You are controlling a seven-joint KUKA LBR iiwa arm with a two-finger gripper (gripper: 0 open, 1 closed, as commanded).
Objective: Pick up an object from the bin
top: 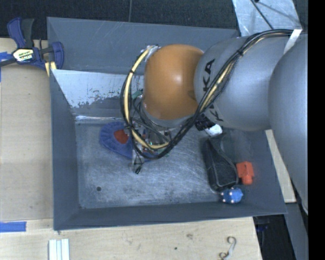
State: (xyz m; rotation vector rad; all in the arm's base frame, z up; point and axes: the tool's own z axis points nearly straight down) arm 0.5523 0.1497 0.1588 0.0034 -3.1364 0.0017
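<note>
At lower right a blue ball [233, 195], black pouch [219, 169] and orange block [245, 173] are lying well apart from the gripper [137, 164], which is hanging mid-frame, spread or closed I cannot tell, with a blue cloth [111, 141] lying just to its left.

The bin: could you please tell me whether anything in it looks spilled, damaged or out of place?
Nothing looks spilled. The blue crumpled thing lies by the tool; the black long thing, orange block and small blue thing lie at the right. Only the bin's back wall and floor look scuffed.
</note>
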